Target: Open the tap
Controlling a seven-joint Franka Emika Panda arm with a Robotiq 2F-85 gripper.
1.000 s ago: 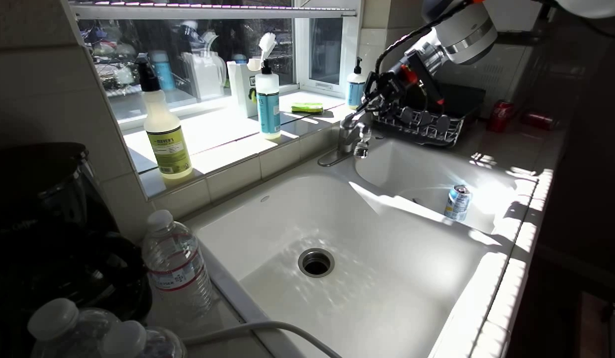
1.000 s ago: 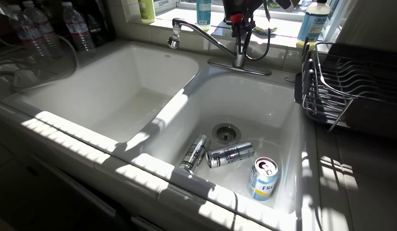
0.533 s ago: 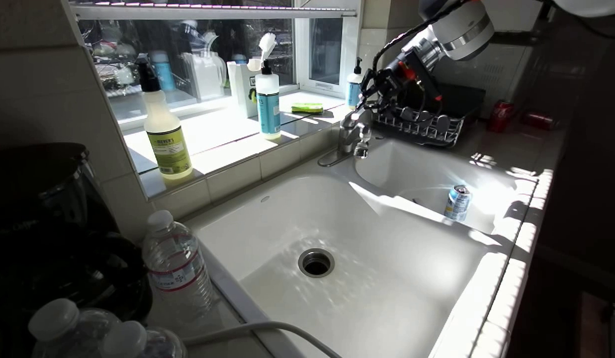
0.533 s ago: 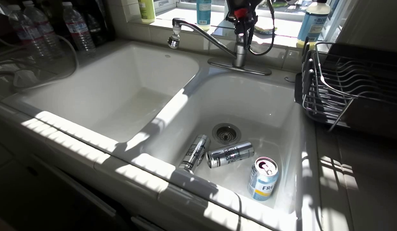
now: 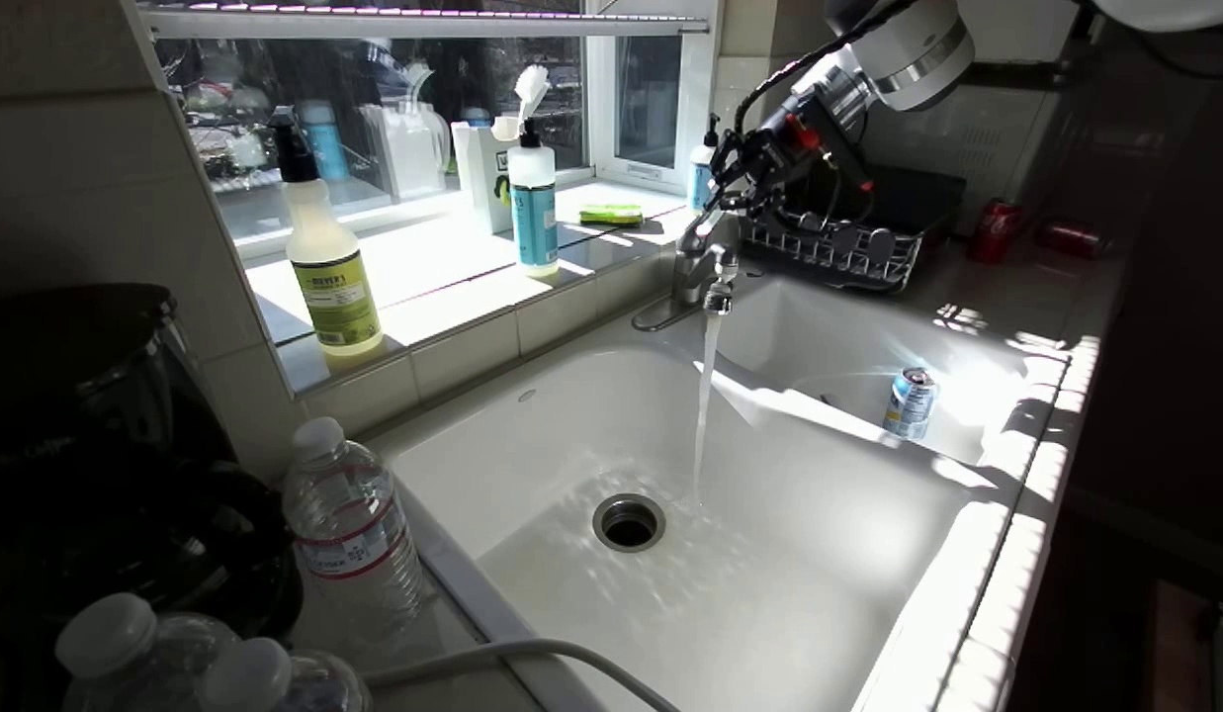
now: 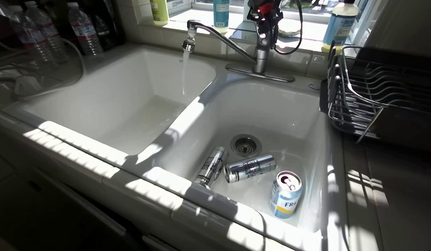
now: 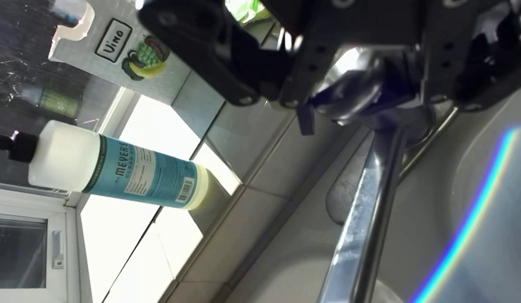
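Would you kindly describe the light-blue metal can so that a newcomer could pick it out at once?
Find the white double sink, then its basin nearest the silver wire dish rack. Toward that basin's front, look for the light-blue metal can marked with a yellow stripe. It stands upright, open top showing, whereas the silver metal cans beside it lie on their sides.

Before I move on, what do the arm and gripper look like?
The arm is pale and rounded, with a silver band, and a black cable runs along it. The gripper is black, with angular jointed linkages and round screw heads. A red patch shows near its base.
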